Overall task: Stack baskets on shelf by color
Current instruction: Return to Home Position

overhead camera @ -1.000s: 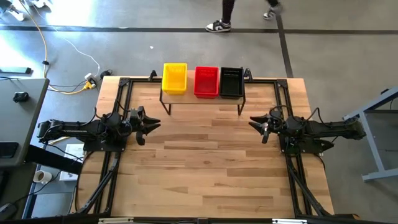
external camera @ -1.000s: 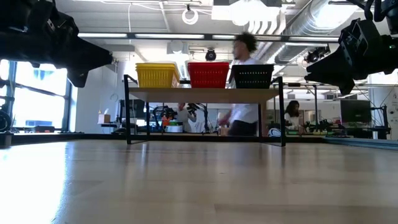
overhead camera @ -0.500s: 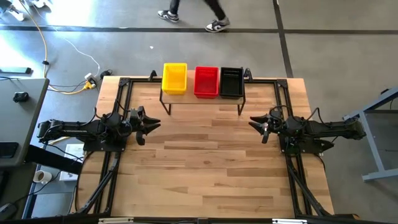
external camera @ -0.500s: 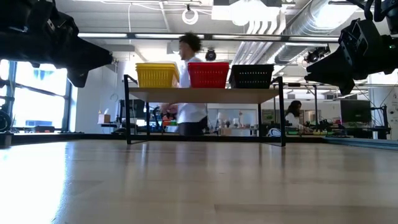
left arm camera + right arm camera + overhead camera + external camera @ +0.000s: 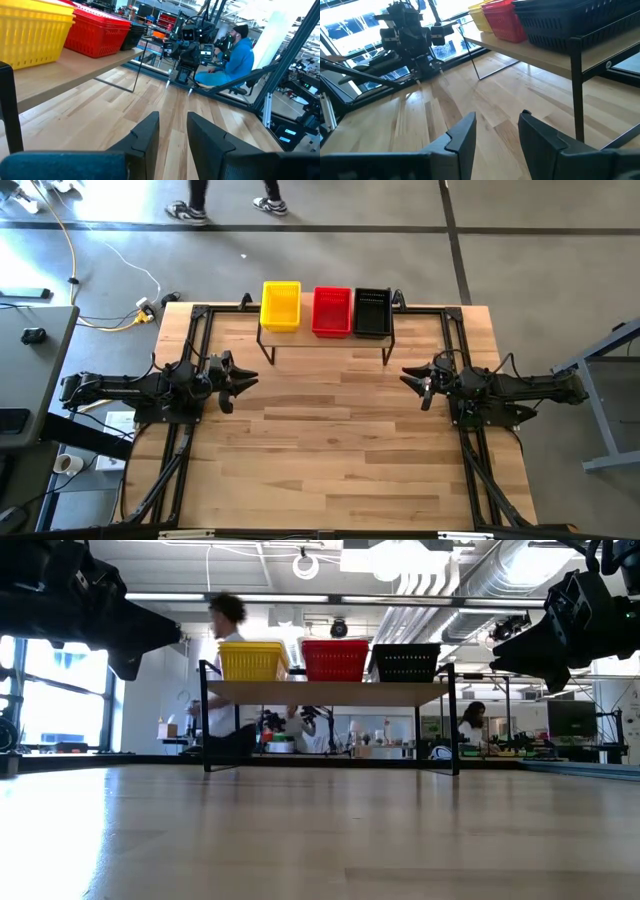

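A yellow basket stack (image 5: 281,306), a red one (image 5: 332,311) and a black one (image 5: 372,311) stand side by side on the low shelf (image 5: 325,340) at the table's far edge; they also show in the low view, yellow (image 5: 253,661), red (image 5: 335,660), black (image 5: 405,662). My left gripper (image 5: 250,378) hovers open and empty at the table's left side. My right gripper (image 5: 407,378) hovers open and empty at the right side. Both are well short of the shelf and point toward the table's middle.
The shelf's thin black legs (image 5: 206,730) stand on the wooden tabletop (image 5: 330,450). A black frame (image 5: 195,320) runs along the table's edges. A person (image 5: 225,670) walks in the room beyond the table; another person in blue (image 5: 232,55) sits behind it.
Neither gripper nor any basket has moved. A person beyond the table's far edge has walked toward the left.
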